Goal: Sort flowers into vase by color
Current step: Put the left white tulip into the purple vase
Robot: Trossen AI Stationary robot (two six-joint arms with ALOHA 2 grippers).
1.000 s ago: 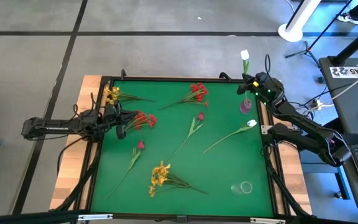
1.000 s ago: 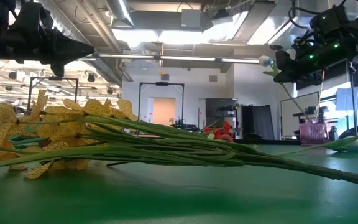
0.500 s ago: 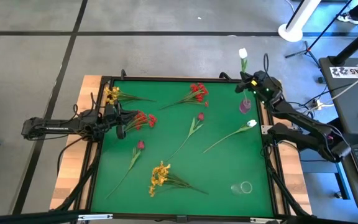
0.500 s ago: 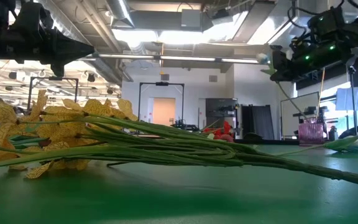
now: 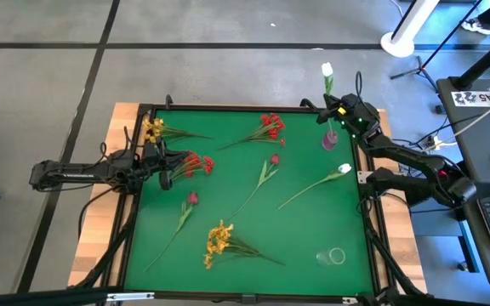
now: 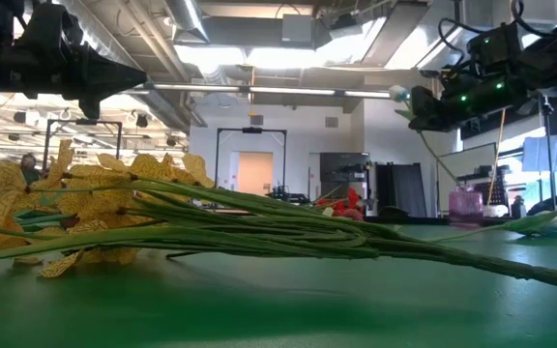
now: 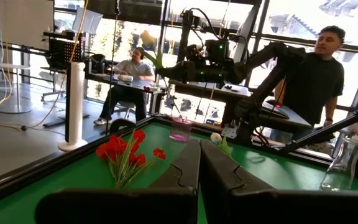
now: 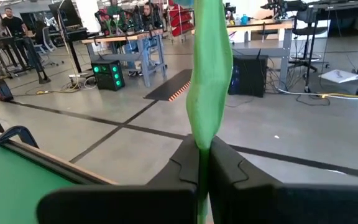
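Green table, bright workshop, seemingly seated person; right hand pinching white tulip.

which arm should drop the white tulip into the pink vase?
Right. Its hand is shut on the white tulip, right beside the pink vase. The left hand waits shut, across the table by the red flowers.

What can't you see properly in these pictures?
- Right wrist view: the white tulip's flower head is cut off by the top edge; only its green stem shows.
- Low view: the yellow spray lying close to the camera hides most of the table behind it.
- Left wrist view: the left gripper fills the bottom and hides the mat under it.
- High view: the clear vase is too small to tell whether it stands or lies.
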